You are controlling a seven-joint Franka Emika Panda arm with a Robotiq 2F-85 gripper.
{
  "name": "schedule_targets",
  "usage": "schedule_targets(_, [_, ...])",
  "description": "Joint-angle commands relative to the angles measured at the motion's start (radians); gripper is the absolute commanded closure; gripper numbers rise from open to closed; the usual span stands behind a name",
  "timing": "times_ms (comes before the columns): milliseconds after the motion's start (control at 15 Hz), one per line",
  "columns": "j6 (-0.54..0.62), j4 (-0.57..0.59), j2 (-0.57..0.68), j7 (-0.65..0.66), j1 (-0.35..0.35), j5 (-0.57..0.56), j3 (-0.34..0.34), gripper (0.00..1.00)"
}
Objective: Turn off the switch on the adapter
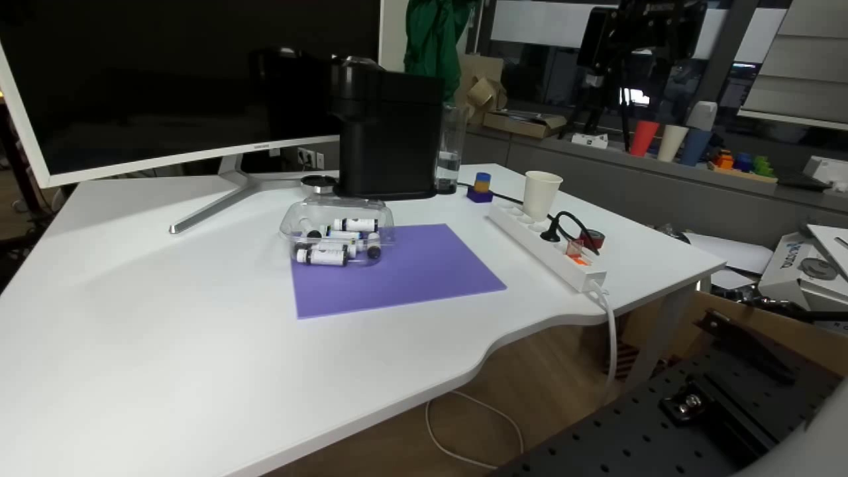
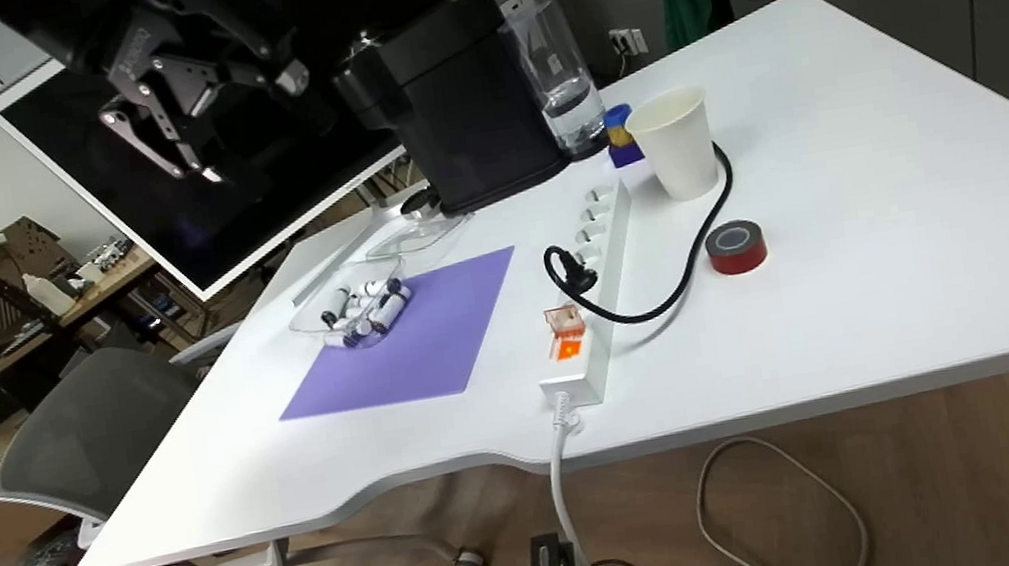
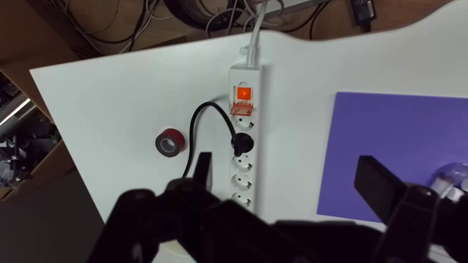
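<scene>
While the gripper (image 2: 253,126) hung well above the white table (image 2: 906,260), its jaws stood spread wide apart, seen at the left of an exterior view against the dark screen of a monitor (image 2: 303,163). To the right, a clear plastic box (image 2: 308,320) of small bottles (image 2: 390,311) sat partly on a purple mat (image 2: 433,345), with a black machine (image 2: 472,111) standing behind. Between the mat and a white cup (image 2: 676,149) lay the adapter (image 2: 605,289), a long white power strip whose cable (image 2: 556,482) ran over the table's near edge. Its switch (image 2: 569,350), a small red-orange rocker, sat at the cable end, just beside a raised, see-through orange cover (image 2: 564,320). A black plug (image 2: 578,273) was seated farther along among the sockets (image 3: 242,163), its cord (image 2: 642,318) curving away to the right. A clear tank (image 2: 566,96) partly filled with liquid stood by the machine, followed by a small stack of blue, yellow and purple blocks (image 2: 620,136), the cup and, rightmost on the table, a roll of red and dark tape (image 2: 739,259).
</scene>
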Motion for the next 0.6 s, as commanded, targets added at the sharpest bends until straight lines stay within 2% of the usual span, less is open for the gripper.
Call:
schedule_targets(0, [0.168, -0.010, 0.137, 0.013, -0.064, -0.053, -0.035, 0.00])
schedule_targets(67, [0.200, -0.011, 0.176, 0.012, -0.079, -0.056, -0.043, 0.00])
schedule_targets(133, [0.227, -0.010, 0.217, 0.008, -0.092, -0.060, -0.051, 0.25])
schedule_targets(200, [0.246, -0.006, 0.256, -0.003, -0.096, -0.051, -0.064, 0.25])
schedule_targets(533, [0.327, 0.014, 0.451, -0.038, -0.100, -0.016, -0.120, 0.62])
